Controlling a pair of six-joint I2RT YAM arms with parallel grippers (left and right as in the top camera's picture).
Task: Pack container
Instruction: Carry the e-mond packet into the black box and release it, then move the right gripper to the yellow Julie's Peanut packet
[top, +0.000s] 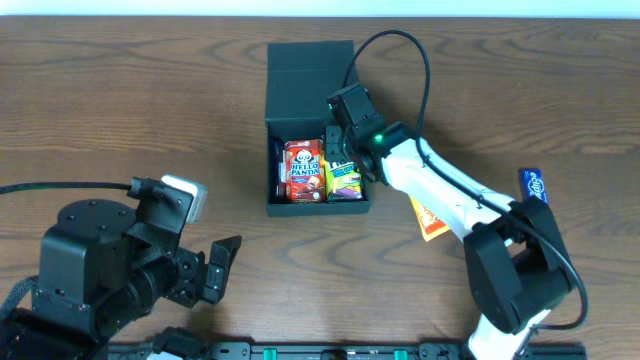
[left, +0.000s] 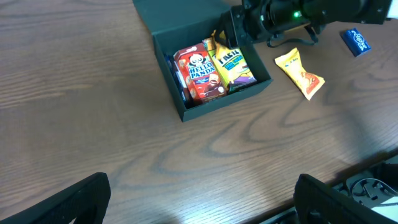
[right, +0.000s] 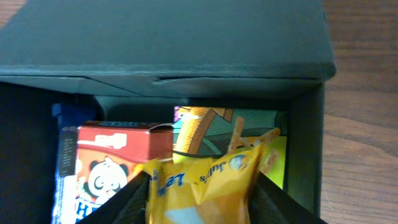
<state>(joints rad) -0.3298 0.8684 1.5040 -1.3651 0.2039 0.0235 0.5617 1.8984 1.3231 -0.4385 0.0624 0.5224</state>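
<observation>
Snugly around a yellow packet (right: 200, 183), right gripper (right: 199, 211), over the container (right: 161, 43).

The overhead camera is looking straight down on the tabletop (top: 120, 100), with the container (top: 310, 65) sitting at upper centre. The left wrist camera is looking slantwise from farther back, catching the container at top centre. The right wrist camera is peering into it from close up.

A robotics lab: wood-grain table (top: 120, 90), cabled robot arm (top: 450, 195) mounted at its edge.
</observation>
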